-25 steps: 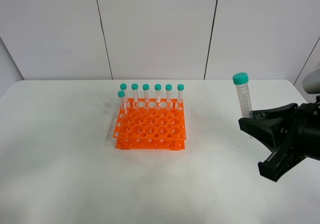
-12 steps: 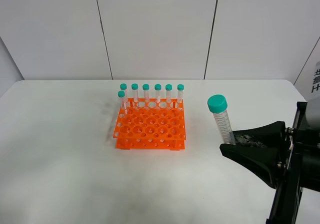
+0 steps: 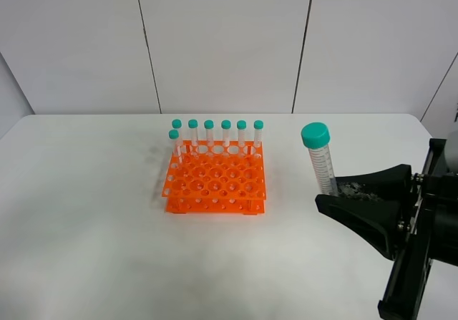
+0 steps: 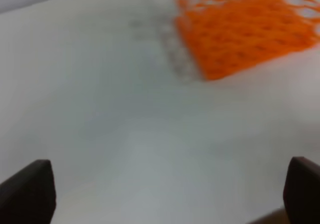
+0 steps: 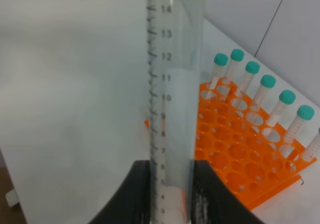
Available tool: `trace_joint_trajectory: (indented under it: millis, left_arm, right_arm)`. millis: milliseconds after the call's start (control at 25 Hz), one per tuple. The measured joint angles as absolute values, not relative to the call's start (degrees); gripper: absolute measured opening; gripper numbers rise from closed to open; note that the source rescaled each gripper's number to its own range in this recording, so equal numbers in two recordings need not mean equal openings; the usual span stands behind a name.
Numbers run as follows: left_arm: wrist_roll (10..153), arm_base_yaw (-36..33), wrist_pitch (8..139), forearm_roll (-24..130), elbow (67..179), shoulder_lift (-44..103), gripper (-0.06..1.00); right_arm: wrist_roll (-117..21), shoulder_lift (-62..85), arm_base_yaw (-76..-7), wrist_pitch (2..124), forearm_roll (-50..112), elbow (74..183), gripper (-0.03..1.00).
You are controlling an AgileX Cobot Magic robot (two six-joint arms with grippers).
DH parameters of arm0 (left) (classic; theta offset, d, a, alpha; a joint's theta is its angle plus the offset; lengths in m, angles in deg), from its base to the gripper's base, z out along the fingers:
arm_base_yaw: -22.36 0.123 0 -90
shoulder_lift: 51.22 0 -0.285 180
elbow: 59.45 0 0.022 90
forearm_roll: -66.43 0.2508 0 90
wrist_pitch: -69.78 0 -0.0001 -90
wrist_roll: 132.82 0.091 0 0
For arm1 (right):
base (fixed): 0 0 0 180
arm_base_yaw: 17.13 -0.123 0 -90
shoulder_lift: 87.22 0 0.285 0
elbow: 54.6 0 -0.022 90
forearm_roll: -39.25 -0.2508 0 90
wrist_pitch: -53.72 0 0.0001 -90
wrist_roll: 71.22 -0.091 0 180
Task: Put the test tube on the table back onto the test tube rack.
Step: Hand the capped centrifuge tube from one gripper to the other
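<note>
A clear test tube [image 3: 320, 164] with a teal cap hangs nearly upright above the white table [image 3: 86, 212], right of the orange test tube rack [image 3: 215, 180]. My right gripper [image 3: 333, 192] is shut on its lower part. The right wrist view shows the graduated test tube [image 5: 172, 83] clamped between the black fingers [image 5: 131, 196], with the rack [image 5: 245, 159] beyond it. My left gripper [image 4: 165, 194] is open and empty over the bare table [image 4: 125, 134], with the blurred rack [image 4: 245, 28] ahead; it does not show in the exterior view.
Several teal-capped tubes [image 3: 217, 135] stand along the rack's back row, and one [image 3: 174, 145] stands at its left edge. The remaining holes look open. White wall panels [image 3: 222, 41] rise behind the table.
My right gripper has carried the test tube left toward the rack and closer to the camera, then raised it slightly. The rack and its tubes have not moved.
</note>
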State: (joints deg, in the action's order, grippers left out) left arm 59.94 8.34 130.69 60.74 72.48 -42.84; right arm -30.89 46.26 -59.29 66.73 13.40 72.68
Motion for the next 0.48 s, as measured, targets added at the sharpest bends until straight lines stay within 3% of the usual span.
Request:
trace_joint_trajectory:
  millis: [240,480]
  left_arm:
    - [63.8,0.4,120.1,47.0,77.0,-33.5,1.0]
    - [89.1,0.0,108.8,17.9,78.3,-23.0,1.0]
  right_arm:
    - [-31.0,46.3,-59.3,65.6,13.5,72.7,0.03]
    - [-31.0,46.3,-59.3,64.7,14.9,72.7,0.03]
